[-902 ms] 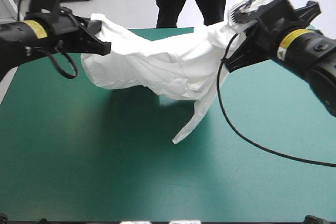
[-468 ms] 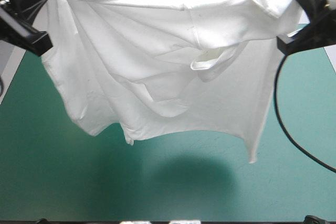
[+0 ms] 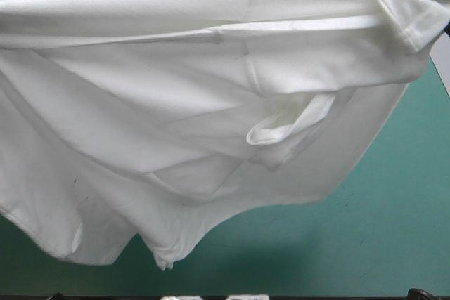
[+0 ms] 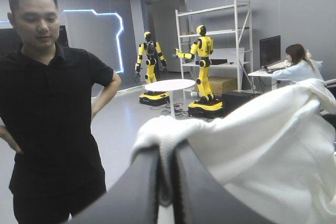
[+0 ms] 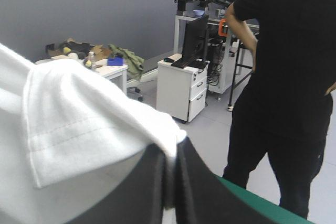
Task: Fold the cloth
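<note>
While the left tool (image 4: 166, 182) & right tool (image 5: 170, 179) each pinch its upper edge, the shirt (image 3: 211, 96) hangs stretched left-to-right above the counter (image 3: 394, 216). No fold yet, I'd say; laying flat & all folds remain.

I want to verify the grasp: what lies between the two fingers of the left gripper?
A bunched edge of the white T-shirt, pinched between the nearly shut fingers of the left gripper. The left wrist view shows it.
</note>
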